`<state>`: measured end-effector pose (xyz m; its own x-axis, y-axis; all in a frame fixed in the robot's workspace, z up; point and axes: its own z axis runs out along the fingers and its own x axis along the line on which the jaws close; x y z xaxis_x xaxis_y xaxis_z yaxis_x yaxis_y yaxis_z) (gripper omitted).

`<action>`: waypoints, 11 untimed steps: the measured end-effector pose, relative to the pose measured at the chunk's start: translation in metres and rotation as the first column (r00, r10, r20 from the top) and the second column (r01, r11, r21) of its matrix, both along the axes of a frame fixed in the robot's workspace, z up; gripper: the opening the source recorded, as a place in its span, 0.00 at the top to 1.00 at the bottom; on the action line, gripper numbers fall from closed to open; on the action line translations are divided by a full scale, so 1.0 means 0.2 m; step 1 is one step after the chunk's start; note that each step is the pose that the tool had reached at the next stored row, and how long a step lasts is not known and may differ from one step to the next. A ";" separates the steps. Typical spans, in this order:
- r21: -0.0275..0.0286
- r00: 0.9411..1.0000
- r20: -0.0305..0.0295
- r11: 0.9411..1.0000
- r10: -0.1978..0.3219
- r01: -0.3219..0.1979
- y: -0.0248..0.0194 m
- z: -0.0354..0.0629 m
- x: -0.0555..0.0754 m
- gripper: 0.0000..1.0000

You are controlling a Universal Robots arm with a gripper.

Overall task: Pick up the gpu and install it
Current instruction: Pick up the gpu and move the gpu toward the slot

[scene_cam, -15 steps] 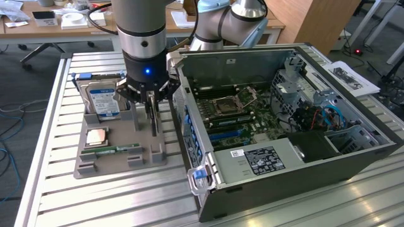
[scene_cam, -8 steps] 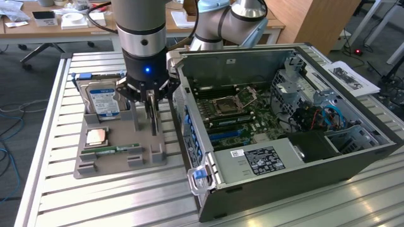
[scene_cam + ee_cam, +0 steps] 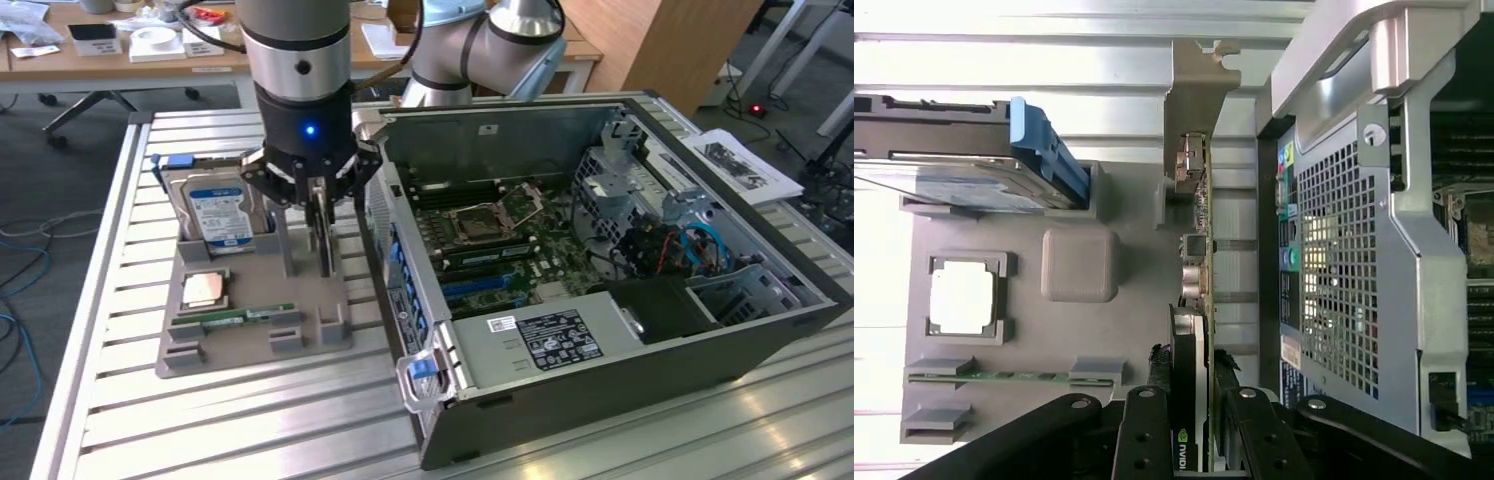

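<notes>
The gpu (image 3: 1194,290) is a thin dark card held on edge above the grey holder tray (image 3: 254,345), close beside the computer case. Its silvery end bracket (image 3: 1197,85) points away from the gripper. My gripper (image 3: 323,262) comes straight down over the tray, and in the wrist view the gripper (image 3: 1192,405) has its two black fingers (image 3: 1144,435) pressed on either face of the card. The card has risen out of its slot.
The open computer case (image 3: 601,250) lies on its side at the exterior view's right, with its motherboard (image 3: 494,240) exposed. The tray also holds a blue-labelled hard drive (image 3: 218,215), a processor (image 3: 203,290) and a green memory stick (image 3: 240,316). Slatted metal tabletop (image 3: 240,430) surrounds them.
</notes>
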<state>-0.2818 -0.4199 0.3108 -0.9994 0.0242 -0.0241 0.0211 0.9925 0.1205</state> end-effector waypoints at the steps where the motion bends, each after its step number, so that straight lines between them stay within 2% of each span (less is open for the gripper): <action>1: 0.000 1.000 0.000 1.000 0.000 0.000 0.000 0.017 0.00 0.73; 11: 0.000 1.000 0.004 1.000 0.000 0.000 0.000 0.203 0.00 0.73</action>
